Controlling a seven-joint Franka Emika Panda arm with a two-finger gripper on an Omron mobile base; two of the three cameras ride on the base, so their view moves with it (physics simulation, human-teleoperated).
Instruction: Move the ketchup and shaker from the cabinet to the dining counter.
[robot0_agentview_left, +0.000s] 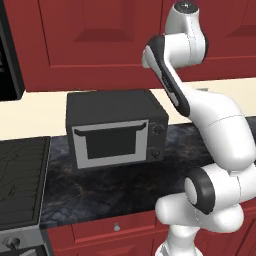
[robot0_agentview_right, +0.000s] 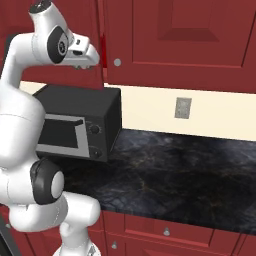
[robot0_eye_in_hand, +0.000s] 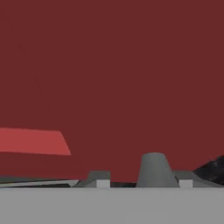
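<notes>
Red cabinet (robot0_agentview_right: 185, 40) fronts run across the wall above a black marbled worktop (robot0_agentview_right: 190, 170), and a black microwave (robot0_agentview_left: 117, 130) sits on the stone below them. We see the white arm (robot0_agentview_left: 200, 105) reaching up high, its hand right at the cabinet edge, beside a round silver knob (robot0_agentview_right: 117, 62).

Through the hand camera we face a dark red wall, with a lighter red strip of the door's panel edge off to one side. Low between the two tips of the gripper (robot0_eye_in_hand: 142, 180) rises a grey tapered shape, which we take for the knob of the cabinet door. It stands nearer one tip than the other. The tips stand apart on either side of it, but whether they press on it we cannot tell.

How will it handle? We judge it small and stiff (nothing to crush), with smooth sides that could slip. The knob itself is the spot, gripped to pull the door open.
</notes>
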